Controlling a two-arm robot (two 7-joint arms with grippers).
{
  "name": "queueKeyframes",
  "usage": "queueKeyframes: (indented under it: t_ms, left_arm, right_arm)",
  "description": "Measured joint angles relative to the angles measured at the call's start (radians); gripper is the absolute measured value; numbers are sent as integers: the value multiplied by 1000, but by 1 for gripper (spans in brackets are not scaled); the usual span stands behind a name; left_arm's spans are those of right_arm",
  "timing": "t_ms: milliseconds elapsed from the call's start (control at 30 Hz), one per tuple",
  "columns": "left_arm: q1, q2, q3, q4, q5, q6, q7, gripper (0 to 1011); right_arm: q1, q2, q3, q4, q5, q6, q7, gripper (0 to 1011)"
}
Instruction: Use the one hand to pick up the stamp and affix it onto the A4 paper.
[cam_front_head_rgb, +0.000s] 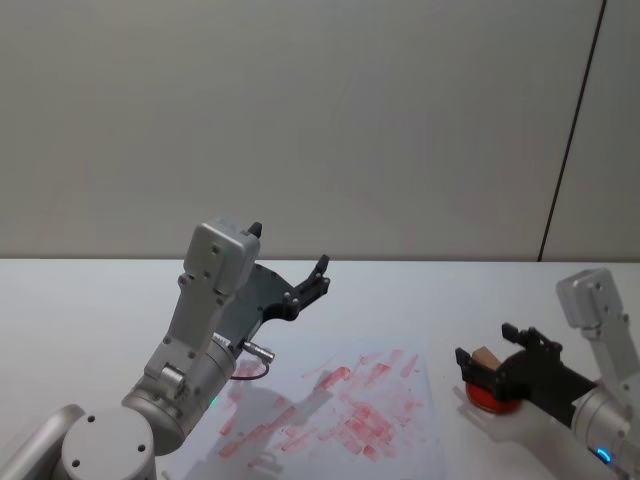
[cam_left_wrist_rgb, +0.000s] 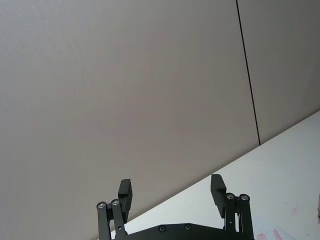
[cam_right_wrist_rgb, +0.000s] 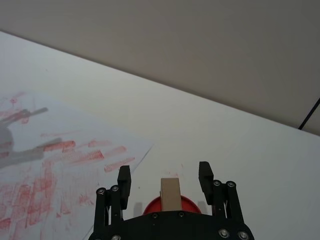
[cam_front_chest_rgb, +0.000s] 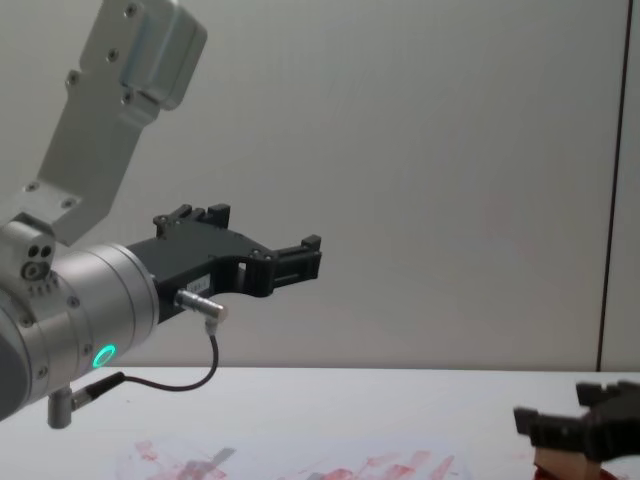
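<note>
- Right of the A4 paper (cam_front_head_rgb: 340, 405), a round red ink pad (cam_front_head_rgb: 490, 397) rests on the white table (cam_front_head_rgb: 90, 300), just off the sheet's right edge.
- The stamp (cam_front_head_rgb: 487, 357), a tan wooden block, stands upright on the red ink pad.
- The hand (cam_front_head_rgb: 487, 367), the right gripper, sits low over the ink pad with its fingers spread, one on each side of the stamp; in the right wrist view a gap shows between each fingertip (cam_right_wrist_rgb: 124, 176) and the block (cam_right_wrist_rgb: 170, 192), so the stamp is not clamped.
- The A4 paper lies flat on the table and is covered with red rectangular prints and smears.
- The left gripper (cam_front_head_rgb: 318, 277) hangs raised above the paper's upper left part, well clear of the sheet, fingers released and holding nothing. Its shadow falls on the paper.
- A thin cable (cam_front_chest_rgb: 190, 382) loops beneath the left wrist, which carries a green light (cam_front_chest_rgb: 102, 355).
- No legible writing or brand marks can be made out.
- Beyond the table stands a plain pale wall (cam_front_head_rgb: 300, 120) with one dark vertical seam (cam_front_head_rgb: 575, 130), on the ink-pad side of the paper.
</note>
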Motion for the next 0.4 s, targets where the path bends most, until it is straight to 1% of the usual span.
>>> queueKeyframes:
  t_ms: [100, 133, 200, 233, 267, 400]
  left_arm:
    - [0, 0, 0, 0, 0, 0, 0, 1002]
    - [0, 0, 0, 0, 0, 0, 0, 1002]
    - [0, 0, 0, 0, 0, 0, 0, 1002]
    - [0, 0, 0, 0, 0, 0, 0, 1002]
    - [0, 0, 0, 0, 0, 0, 0, 1002]
    - [0, 0, 0, 0, 0, 0, 0, 1002]
  right_arm:
    - [-3, 0, 2, -18, 9, -10, -5, 855]
    - [-5, 0, 3, -31, 16, -18, -10, 907]
    - [-8, 0, 4, -50, 24, -26, -16, 938]
    - [-8, 0, 4, -50, 24, -26, -16, 969]
    - [-10, -1, 4, -64, 31, -32, -21, 998]
    - [-15, -2, 6, -95, 45, -44, -32, 1001]
